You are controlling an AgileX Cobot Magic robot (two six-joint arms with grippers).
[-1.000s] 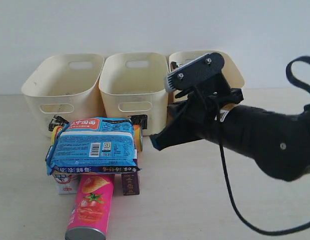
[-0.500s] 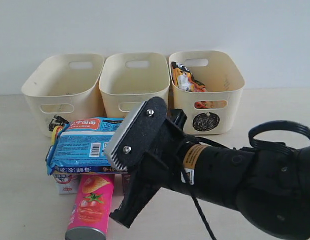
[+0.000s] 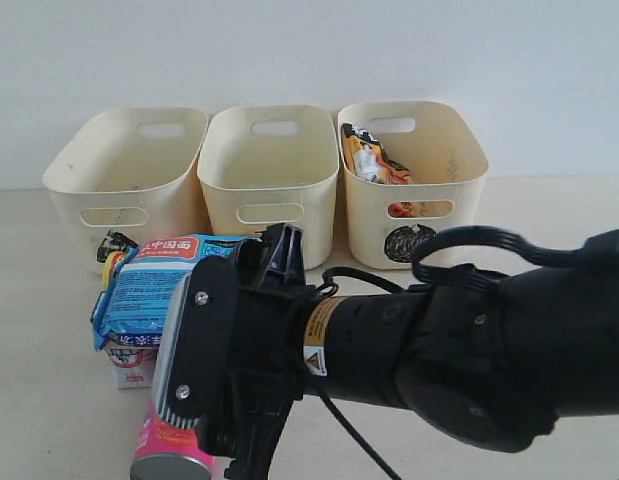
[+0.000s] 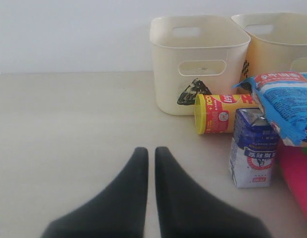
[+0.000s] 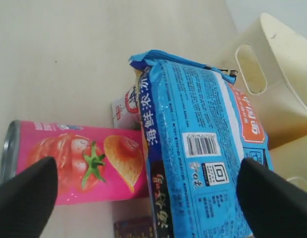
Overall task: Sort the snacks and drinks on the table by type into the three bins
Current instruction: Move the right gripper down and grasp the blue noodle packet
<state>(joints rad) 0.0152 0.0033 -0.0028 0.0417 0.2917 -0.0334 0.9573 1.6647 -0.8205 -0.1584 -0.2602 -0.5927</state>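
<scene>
Sorting stands at an early stage: by the look of things, one item is binned and five are left on the tabletop point(image 4: 69, 124).
- Locate the orange snack bag point(image 3: 367, 160) inside the circle bin point(image 3: 469, 215), the rightmost of the three. It leans against the bin's wall.
- Inspect the triangle bin point(image 4: 193, 54) and the middle bin point(image 3: 274, 180). The parts of their interiors that are in view hold nothing. The middle bin's mark is mostly hidden.
- Find the remaining items in one heap just in front of those two bins:
  - the blue noodle pack point(image 5: 198, 163) lies on top;
  - the pink chip tube point(image 5: 79, 163) lies on its side with one end under the pack;
  - the yellow-red chip tube point(image 4: 220, 114) lies on its side near the triangle bin;
  - the white-and-blue carton point(image 4: 252, 156) stands upright beside the yellow-red chip tube, under the pack's edge;
  - the dark purple carton point(image 5: 136, 229) shows only one edge.
- Note that the right end effector point(image 5: 146, 163) hangs over the heap with its jaws spread wide and grips nothing. You cannot tell yet which item it will take.
- Note that the left end effector point(image 4: 149, 153) has its fingers pressed together and is empty. It is over bare tabletop, apart from the heap.
- Expect a flat, pale beige wood-grain tabletop with a matte finish.
- Expect a plain pale wall point(image 3: 289, 50) right behind the bins. No other part of the room is visible.
</scene>
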